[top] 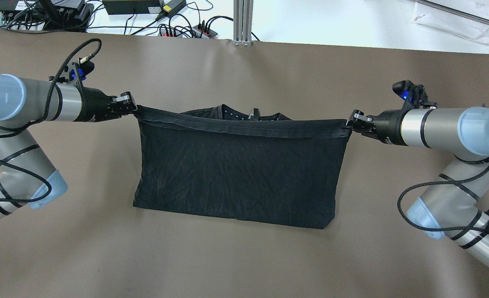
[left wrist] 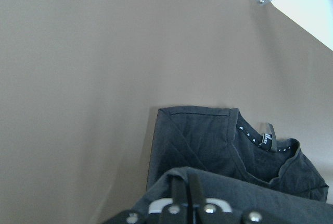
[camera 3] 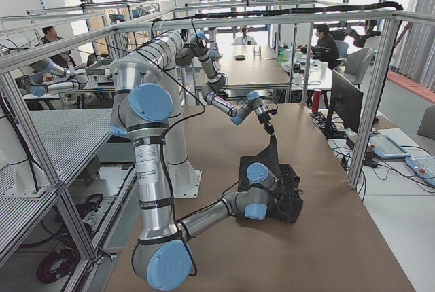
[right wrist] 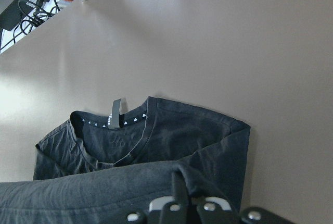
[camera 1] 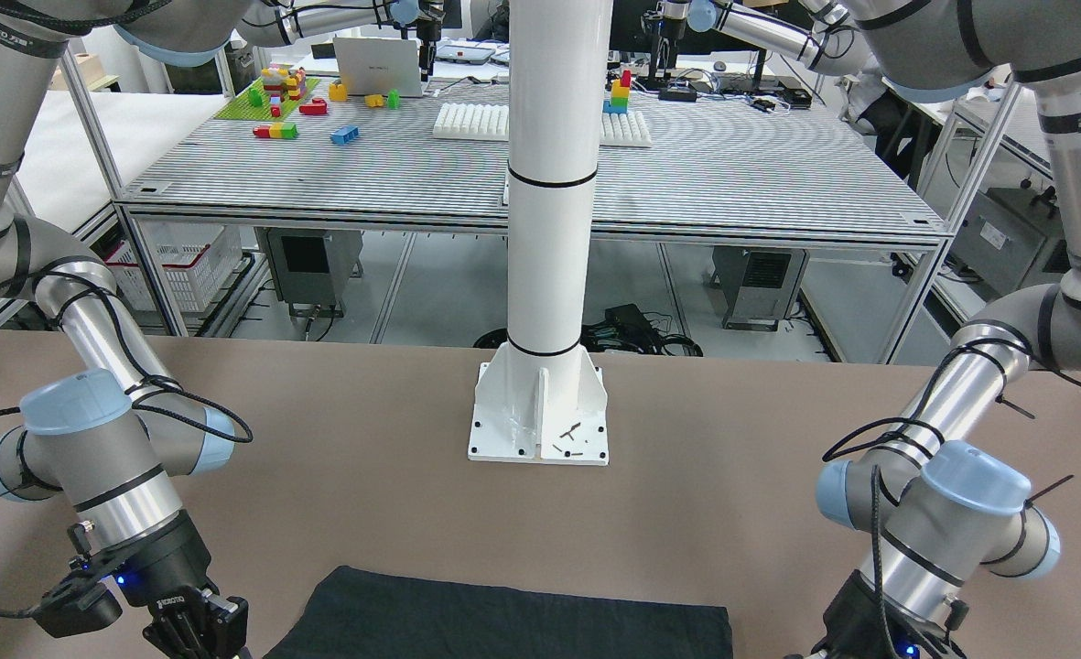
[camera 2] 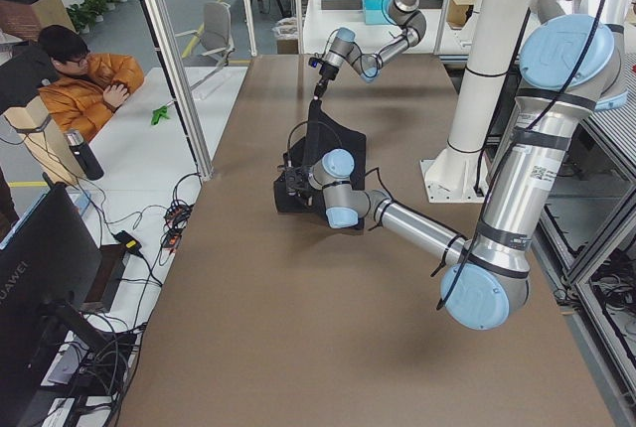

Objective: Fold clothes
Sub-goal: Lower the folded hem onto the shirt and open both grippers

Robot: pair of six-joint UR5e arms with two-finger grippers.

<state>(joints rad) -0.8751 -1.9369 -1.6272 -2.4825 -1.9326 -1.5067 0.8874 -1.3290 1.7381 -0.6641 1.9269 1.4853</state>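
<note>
Over the brown table, the left pincer and right pincer each pinch the black garment.

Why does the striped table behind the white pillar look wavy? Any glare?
Front-facing view: fine lines on the ribbed table make curved moiré bands, likely a camera artefact. Overhead view: a pale sheen streaks the brown table near its far edge; the black garment throws a shadow below. Left wrist view: the top right corner is washed out.
</note>
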